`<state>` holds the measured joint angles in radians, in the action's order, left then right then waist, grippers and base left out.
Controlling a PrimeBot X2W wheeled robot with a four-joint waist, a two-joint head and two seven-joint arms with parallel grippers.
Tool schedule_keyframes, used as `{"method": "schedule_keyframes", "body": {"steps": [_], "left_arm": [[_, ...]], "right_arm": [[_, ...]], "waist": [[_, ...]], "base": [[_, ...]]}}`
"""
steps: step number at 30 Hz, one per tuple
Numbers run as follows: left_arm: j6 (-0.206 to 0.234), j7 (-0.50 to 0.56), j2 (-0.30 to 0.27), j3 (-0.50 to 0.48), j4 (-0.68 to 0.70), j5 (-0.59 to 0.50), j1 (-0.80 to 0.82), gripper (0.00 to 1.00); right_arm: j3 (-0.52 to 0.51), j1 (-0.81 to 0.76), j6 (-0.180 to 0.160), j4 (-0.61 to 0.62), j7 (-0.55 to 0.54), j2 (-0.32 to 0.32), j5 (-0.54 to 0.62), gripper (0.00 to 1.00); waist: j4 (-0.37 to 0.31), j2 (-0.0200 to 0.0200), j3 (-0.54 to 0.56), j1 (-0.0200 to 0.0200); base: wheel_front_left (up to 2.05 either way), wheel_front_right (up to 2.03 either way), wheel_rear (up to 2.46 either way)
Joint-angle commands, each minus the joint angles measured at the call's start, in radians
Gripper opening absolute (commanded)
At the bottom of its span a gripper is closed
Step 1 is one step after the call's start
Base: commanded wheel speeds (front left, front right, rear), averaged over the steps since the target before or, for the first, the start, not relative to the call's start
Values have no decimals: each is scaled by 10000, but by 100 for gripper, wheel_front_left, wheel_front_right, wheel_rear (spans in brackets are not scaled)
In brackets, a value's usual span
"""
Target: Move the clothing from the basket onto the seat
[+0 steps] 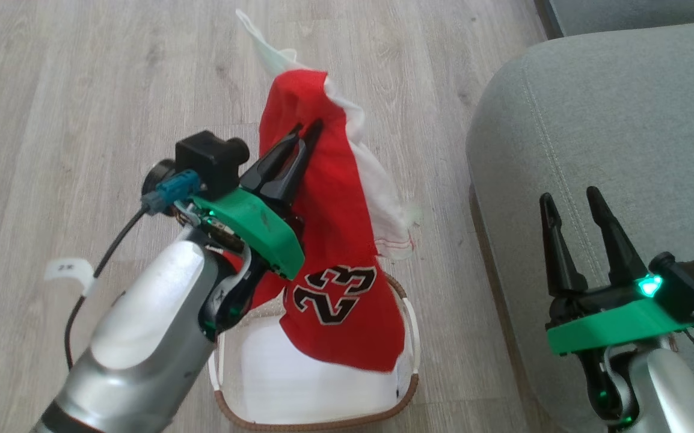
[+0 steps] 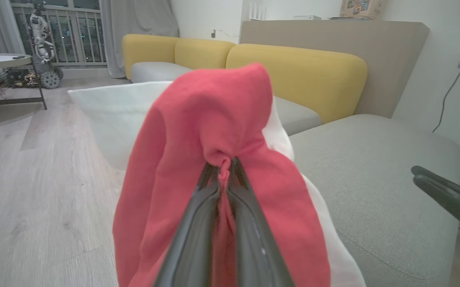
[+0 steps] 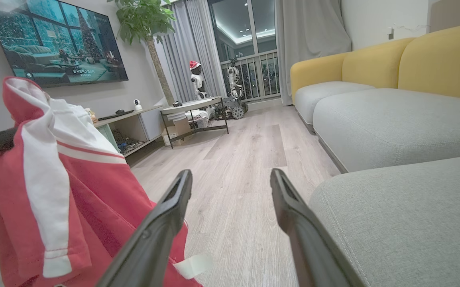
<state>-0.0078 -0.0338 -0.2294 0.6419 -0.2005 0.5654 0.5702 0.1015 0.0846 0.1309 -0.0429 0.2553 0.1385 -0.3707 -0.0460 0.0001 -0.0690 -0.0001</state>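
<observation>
Clothing (image 1: 332, 198), bright red with white trim and a black-and-white 23, hangs from my left fingers (image 1: 306, 135), which are clamped tight on a fold. Its lower hem dangles over the basket (image 1: 323, 424). A white liner sheet (image 1: 299, 376) lies inside the basket. My right fingers (image 1: 569, 198) are spread apart and hold nothing, over the seat (image 1: 611, 114).

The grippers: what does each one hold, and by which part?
The left gripper pinches a bunched fold of the red clothing near its top, so it hangs over the basket. The right gripper is open and holds nothing.
</observation>
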Motion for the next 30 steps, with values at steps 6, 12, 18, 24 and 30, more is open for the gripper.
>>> {"method": "schedule_keyframes", "body": {"steps": [6, 12, 18, 24, 30], "left_arm": [[217, 391, -435, -457, 1045, -57, 933, 0], [343, 539, -490, -460, 1336, -62, 999, 0], [381, 567, -534, -439, 1388, -45, 1004, 0], [365, 553, -503, -364, 1294, -7, 1003, 0], [326, 520, -403, -243, 1179, 17, 1043, 0]], "right_arm": [[343, -28, -2, 404, 65, 267, -112, 100], [485, -113, -2, 469, 65, 294, -166, 100], [1086, -36, -2, 791, 65, 595, -467, 100], [2008, 182, -2, 1378, 65, 1032, -917, 100], [3357, 790, -2, 1333, 56, 1463, -1242, 100]], "waist": [[-74, -1, -12, 1], [-175, -1, -34, 1], [-235, -1, -37, 1], [-226, -1, -34, 1], [-135, -1, -25, 1]], "base": [[0, 0, 0], [0, 0, 0], [0, 0, 0], [0, 0, 0], [0, 0, 0]]}}
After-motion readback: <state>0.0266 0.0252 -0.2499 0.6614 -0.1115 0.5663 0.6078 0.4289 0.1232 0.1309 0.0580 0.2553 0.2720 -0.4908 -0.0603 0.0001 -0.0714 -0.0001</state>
